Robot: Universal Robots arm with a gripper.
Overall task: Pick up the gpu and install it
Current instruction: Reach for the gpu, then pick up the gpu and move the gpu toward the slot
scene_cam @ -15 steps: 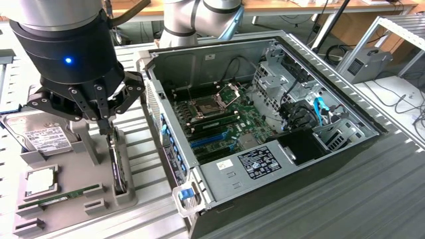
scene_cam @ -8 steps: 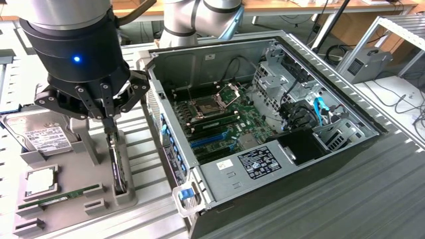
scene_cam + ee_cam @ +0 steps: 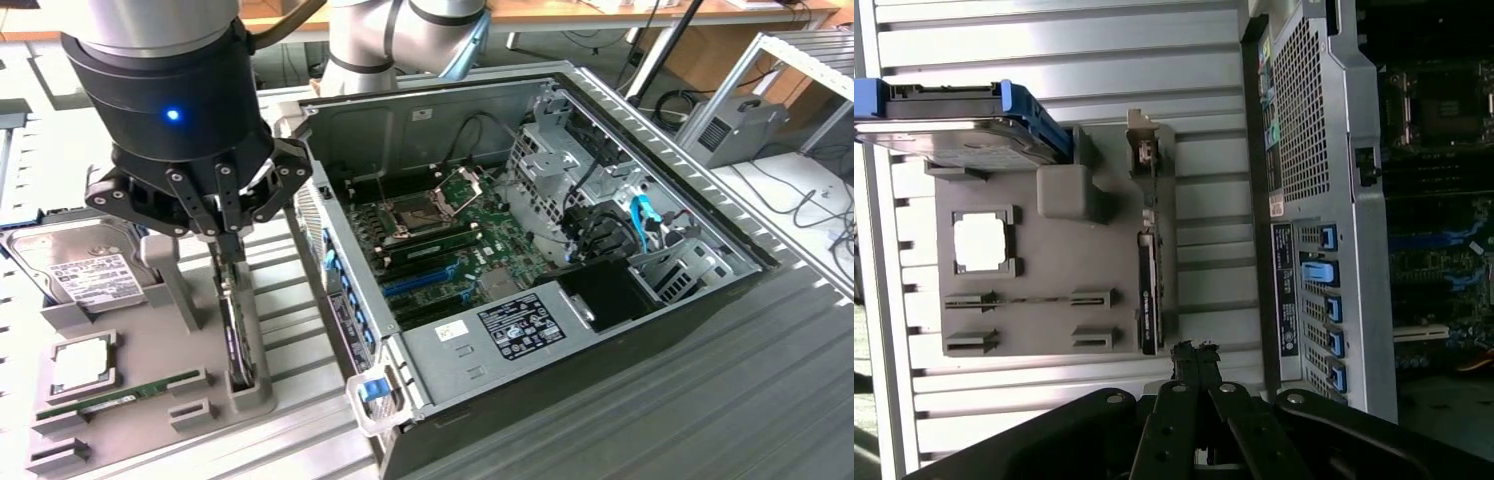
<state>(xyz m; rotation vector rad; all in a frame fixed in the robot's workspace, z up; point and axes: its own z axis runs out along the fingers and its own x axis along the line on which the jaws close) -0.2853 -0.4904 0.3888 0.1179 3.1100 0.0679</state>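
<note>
Gripper over the gpu, fingertips pressed together with nothing between them.
The gpu stands edge-on in a slot of the grey holder tray on the desk, just beside the open computer case; a hard drive shares the tray.

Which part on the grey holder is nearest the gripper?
The gpu, the slim black card standing on edge, under the gripper; the hard drive, processor and memory stick sit farther off.
</note>
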